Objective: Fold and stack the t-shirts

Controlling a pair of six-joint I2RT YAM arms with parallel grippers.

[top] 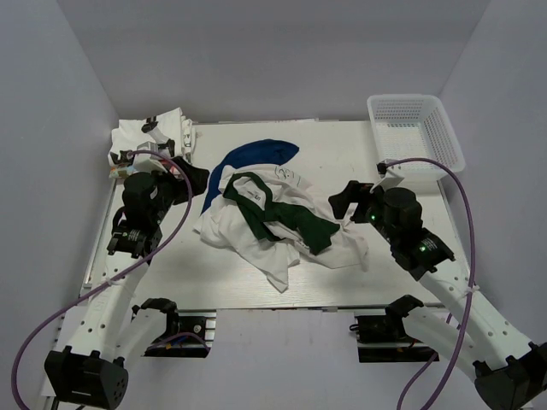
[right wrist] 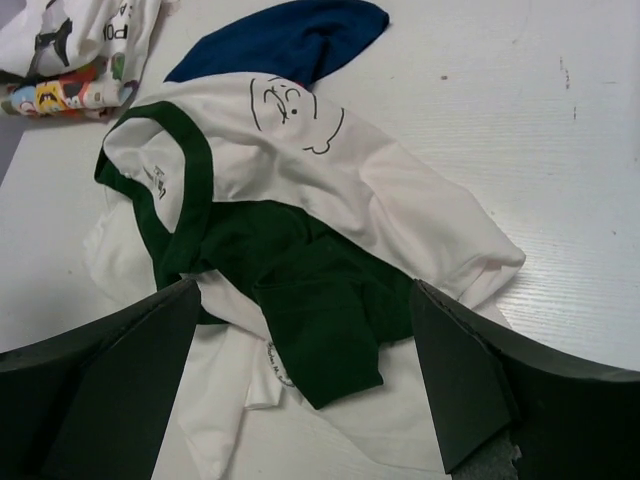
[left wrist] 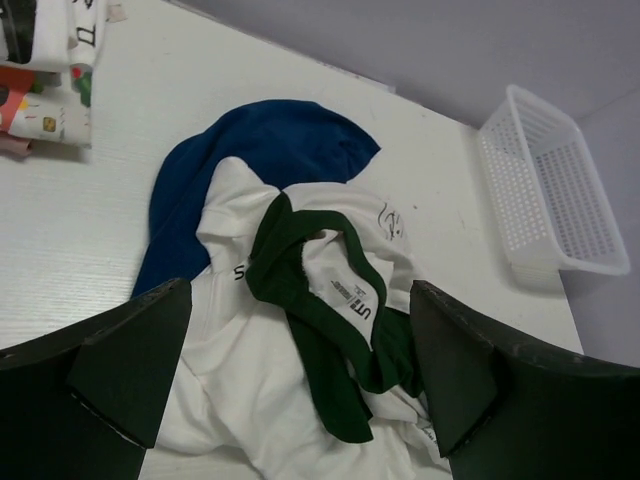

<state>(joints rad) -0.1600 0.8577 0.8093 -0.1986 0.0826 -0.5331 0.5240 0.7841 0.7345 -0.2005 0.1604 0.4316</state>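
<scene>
A crumpled white t-shirt with dark green trim (top: 273, 226) lies mid-table, partly over a plain dark blue t-shirt (top: 252, 158) behind it. Folded printed t-shirts (top: 154, 137) sit stacked at the far left corner. My left gripper (top: 193, 179) is open and empty, just left of the pile. My right gripper (top: 345, 200) is open and empty, at the pile's right edge. In the left wrist view the open gripper (left wrist: 300, 340) frames the green collar (left wrist: 300, 300) and the blue t-shirt (left wrist: 270, 150). In the right wrist view the open gripper (right wrist: 305, 340) hovers over the green sleeve (right wrist: 320, 330).
A white plastic mesh basket (top: 414, 128) stands empty at the far right corner, also in the left wrist view (left wrist: 550, 190). The printed stack shows in the wrist views too (left wrist: 50, 90) (right wrist: 70, 60). Grey walls enclose the table on three sides.
</scene>
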